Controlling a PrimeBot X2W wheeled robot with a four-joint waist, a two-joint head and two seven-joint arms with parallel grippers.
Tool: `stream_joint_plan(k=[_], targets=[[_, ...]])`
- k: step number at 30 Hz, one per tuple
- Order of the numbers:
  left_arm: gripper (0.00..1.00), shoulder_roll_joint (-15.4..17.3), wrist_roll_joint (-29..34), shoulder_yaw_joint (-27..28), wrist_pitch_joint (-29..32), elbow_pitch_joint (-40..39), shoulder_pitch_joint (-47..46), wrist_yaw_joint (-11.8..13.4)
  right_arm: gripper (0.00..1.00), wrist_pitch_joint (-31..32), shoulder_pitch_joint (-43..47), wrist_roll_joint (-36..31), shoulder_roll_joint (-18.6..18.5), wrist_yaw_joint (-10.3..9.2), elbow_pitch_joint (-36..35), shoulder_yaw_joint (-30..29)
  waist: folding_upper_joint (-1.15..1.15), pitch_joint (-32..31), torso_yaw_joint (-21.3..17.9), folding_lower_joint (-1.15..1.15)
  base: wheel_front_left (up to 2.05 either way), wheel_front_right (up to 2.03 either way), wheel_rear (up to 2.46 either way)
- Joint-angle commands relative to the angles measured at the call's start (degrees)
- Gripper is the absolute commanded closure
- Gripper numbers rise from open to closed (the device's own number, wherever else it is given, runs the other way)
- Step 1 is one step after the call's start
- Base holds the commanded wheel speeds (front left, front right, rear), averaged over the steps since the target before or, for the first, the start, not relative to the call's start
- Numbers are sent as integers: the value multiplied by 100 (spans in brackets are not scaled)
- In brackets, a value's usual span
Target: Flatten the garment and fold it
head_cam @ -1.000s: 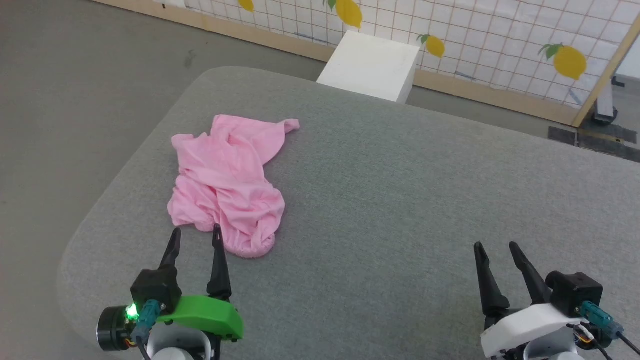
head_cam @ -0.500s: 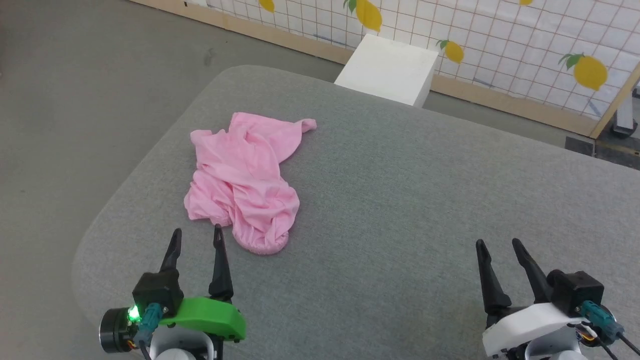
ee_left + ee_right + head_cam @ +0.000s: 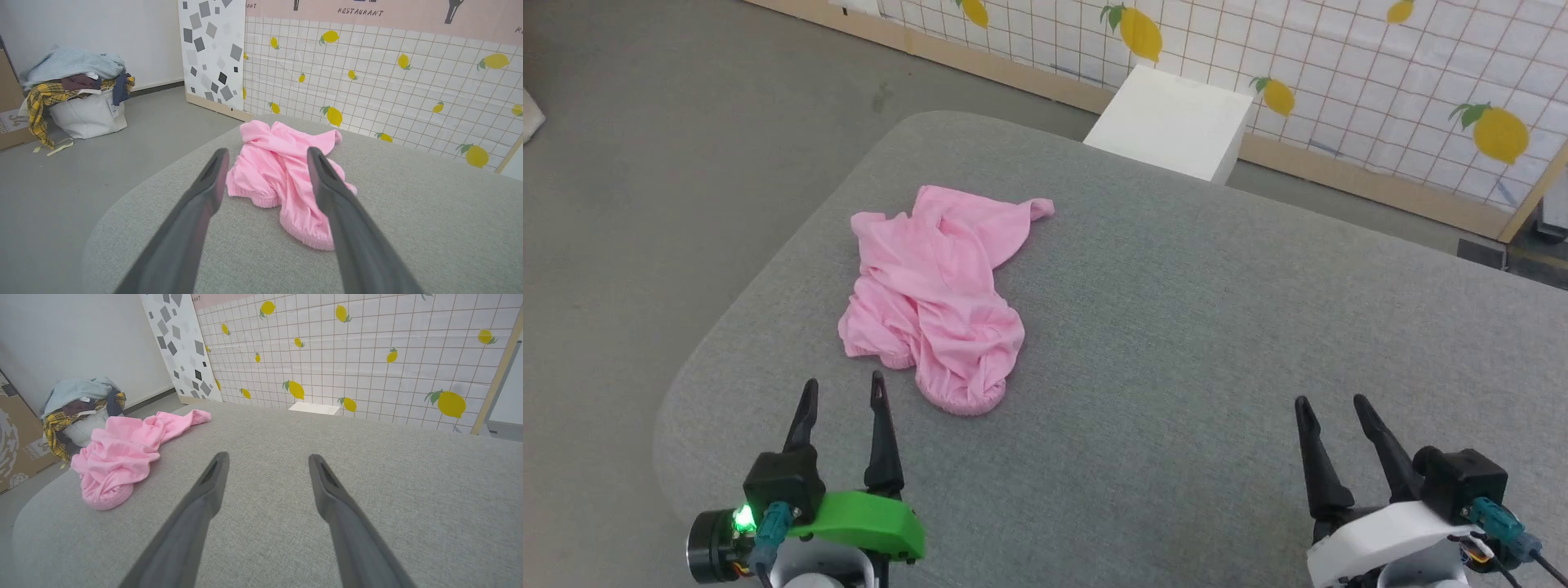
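Observation:
The garment (image 3: pixel 935 286) is a crumpled heap of light pink fabric on the left part of the grey padded table (image 3: pixel 1176 327), a gathered elastic edge bunched at its near end. In the left wrist view the garment (image 3: pixel 282 171) lies just beyond my fingertips, apart from them. My left gripper (image 3: pixel 843 389) hovers open, just short of the heap's near edge, nothing between its fingers. Far to the right my right gripper (image 3: pixel 1330 403) is open and empty over bare table; the right wrist view shows the garment (image 3: pixel 122 453) off to its left.
A white box (image 3: pixel 1172 122) stands on the floor behind the table, before a lemon-patterned tiled panel (image 3: pixel 1339 57). A laundry basket piled with clothes (image 3: pixel 77 94) sits on the floor to the left, beside a cardboard box (image 3: pixel 16 437). The table's rounded left corner (image 3: pixel 686 392) is near my left gripper.
The whole head view has shifted, so the camera moved; garment and table sit further right and lower in it. Both grippers stay open and keep their places.

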Motion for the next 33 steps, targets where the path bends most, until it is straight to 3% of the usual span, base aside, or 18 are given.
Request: stream_joint_plan(k=[1, 14, 19, 25, 29, 33], targets=[[0, -27, 28, -17, -52, 37, -8, 45, 0, -59, 73, 72, 2, -9, 18, 20, 0, -18, 26, 0, 0, 0, 0], [0, -27, 68, 46, -73, 127, -67, -21, 0, -34, 75, 110, 2, -9, 16, 22, 0, 8, -17, 0, 0, 0, 0], [0, -26, -212, 48, 44, 559, -511, -281, 0, 20, -3, 72, 2, -9, -56, 19, 0, 129, -82, 0, 0, 0, 0], [0, 155, -1002, 119, 2266, 2218, -2484, -877, 0, 328, -257, -183, 2, -9, -369, -20, 0, 679, -507, 0, 0, 0, 0], [0, 211, -1253, 162, 3258, 3048, -3176, -913, 0, 460, -311, -286, 2, -9, -535, -93, 0, 947, -759, 0, 0, 0, 0], [0, 271, -1387, 217, 3742, 3698, -3432, -862, 0, 502, -352, -305, 2, -9, -639, -166, 0, 1115, -1002, 0, 0, 0, 0]])
